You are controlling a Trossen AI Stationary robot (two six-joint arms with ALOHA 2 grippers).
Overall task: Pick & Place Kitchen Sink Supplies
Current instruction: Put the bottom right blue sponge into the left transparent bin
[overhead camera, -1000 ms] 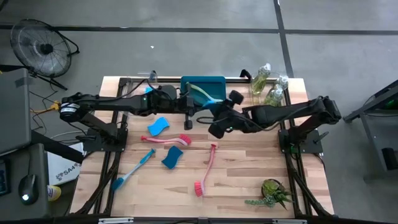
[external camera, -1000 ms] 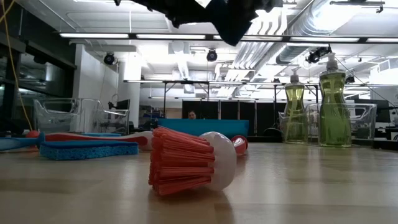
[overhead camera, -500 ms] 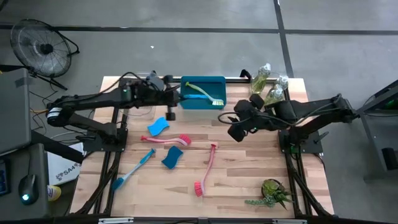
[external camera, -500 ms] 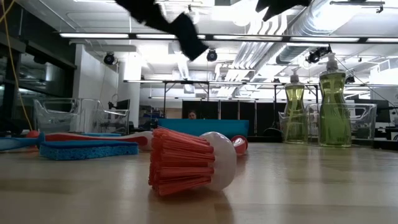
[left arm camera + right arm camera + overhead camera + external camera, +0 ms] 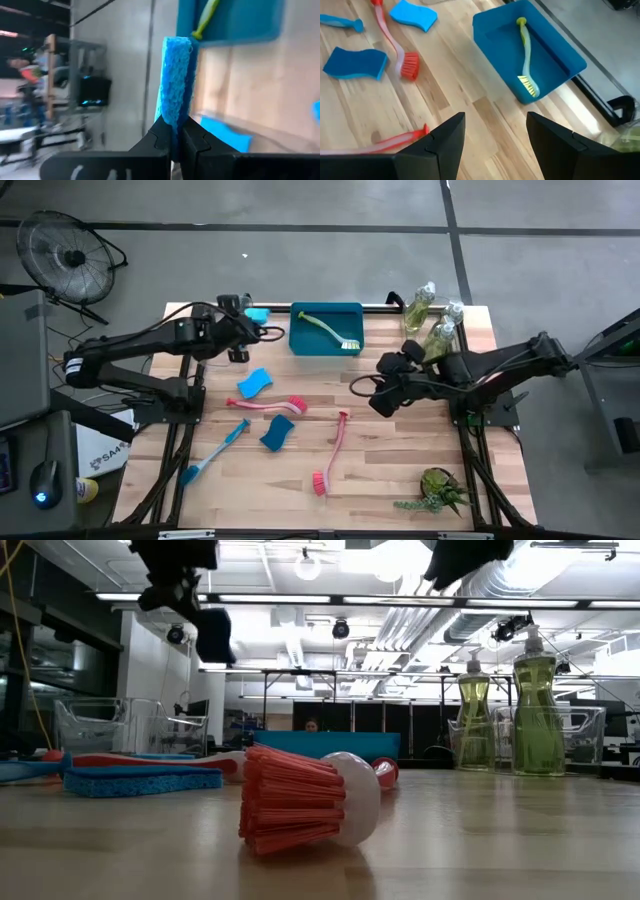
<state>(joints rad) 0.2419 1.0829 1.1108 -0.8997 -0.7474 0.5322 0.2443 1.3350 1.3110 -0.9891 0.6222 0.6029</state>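
A: Start big. What is on the desk [image 5: 400, 450]?

B: The blue tray [image 5: 325, 330] sits at the far edge with 1 yellow-green brush [image 5: 327, 330] lying inside it. 3 bottles of yellow-green liquid [image 5: 428, 315] stand at the far right corner, well apart from the tray.

A: And loose on the wood?

B: 2 pink-red brushes [image 5: 331, 452], 1 blue brush [image 5: 214, 450] and 2 blue sponges [image 5: 254, 383], all on the left and middle of the desk. A spiky green plant [image 5: 438, 490] stands near the front right corner.

A: Which step is in hand?

B: I judge it a carry. The left gripper [image 5: 174, 131] is pinching a third blue sponge [image 5: 176, 82] edge-on between its fingers, held in the air just left of the tray, off the wood.

A: The right arm?

B: The right gripper [image 5: 495, 135] hangs above the desk right of centre, below the bottles, fingers spread and holding nothing.

A: What does the next move call for?

B: Probably bringing the sponge further left, away from the tray, lowering it to the wood, then parting the fingers. The pinch is narrow, so a tilt could let the sponge land on its edge.
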